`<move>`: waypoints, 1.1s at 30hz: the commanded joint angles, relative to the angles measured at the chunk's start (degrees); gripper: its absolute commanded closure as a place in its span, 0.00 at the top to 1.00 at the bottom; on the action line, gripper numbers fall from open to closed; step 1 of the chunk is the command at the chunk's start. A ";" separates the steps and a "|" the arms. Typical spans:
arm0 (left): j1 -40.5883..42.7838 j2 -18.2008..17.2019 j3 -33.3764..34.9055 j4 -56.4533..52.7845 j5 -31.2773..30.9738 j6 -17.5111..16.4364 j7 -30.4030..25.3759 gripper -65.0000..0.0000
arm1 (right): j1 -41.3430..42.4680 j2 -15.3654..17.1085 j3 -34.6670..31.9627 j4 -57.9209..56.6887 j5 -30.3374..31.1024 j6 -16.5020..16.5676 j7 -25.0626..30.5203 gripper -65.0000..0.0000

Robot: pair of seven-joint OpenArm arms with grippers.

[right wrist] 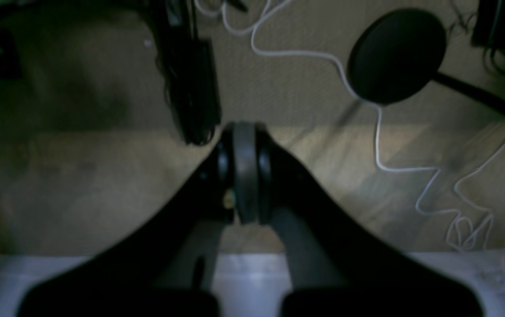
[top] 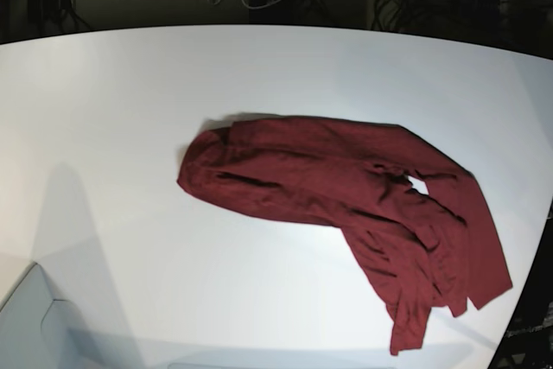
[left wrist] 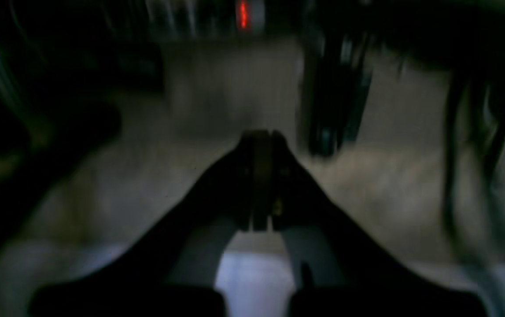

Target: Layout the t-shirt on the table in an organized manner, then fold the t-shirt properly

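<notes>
Shirt [top: 346,205] lies crumpled on the table [top: 112,110], right of its middle in the base view. Its rounded left end sits near the table's centre; from there the cloth runs right and toward the near edge in a bent, wrinkled band. A small gap in the folds shows white table through the cloth. The shirt's lower right corner reaches close to the table's right edge, and its lowest tip comes near the near edge. Left of the shirt the white top is bare all the way to the left edge; a wide bare strip also lies between the shirt and the curved far edge.

Neither arm shows in the base view. The left hand [left wrist: 261,136] has its fingers pressed together with nothing between them; its view is dark and blurred, looking over a pale table edge at the floor [left wrist: 217,88]. The right hand [right wrist: 244,132] is likewise pressed together and holds nothing, and below it a strip of table edge shows. Beyond that edge, on the floor, lie a white cable [right wrist: 380,132] in loose bends and a round black base [right wrist: 395,55].
</notes>
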 commanded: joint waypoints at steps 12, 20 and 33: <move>32.52 -5.25 0.03 47.95 -4.33 0.18 -12.38 0.01 | -10.59 2.78 -0.08 6.84 0.19 0.32 14.64 0.00; 44.39 -10.26 0.03 72.30 -4.42 0.54 -12.20 0.01 | -13.40 4.54 0.01 6.84 0.19 0.32 31.52 0.00; 51.86 -11.76 -0.58 90.41 -4.42 0.62 -12.46 0.01 | -13.58 8.14 4.32 6.84 0.27 0.05 56.84 0.00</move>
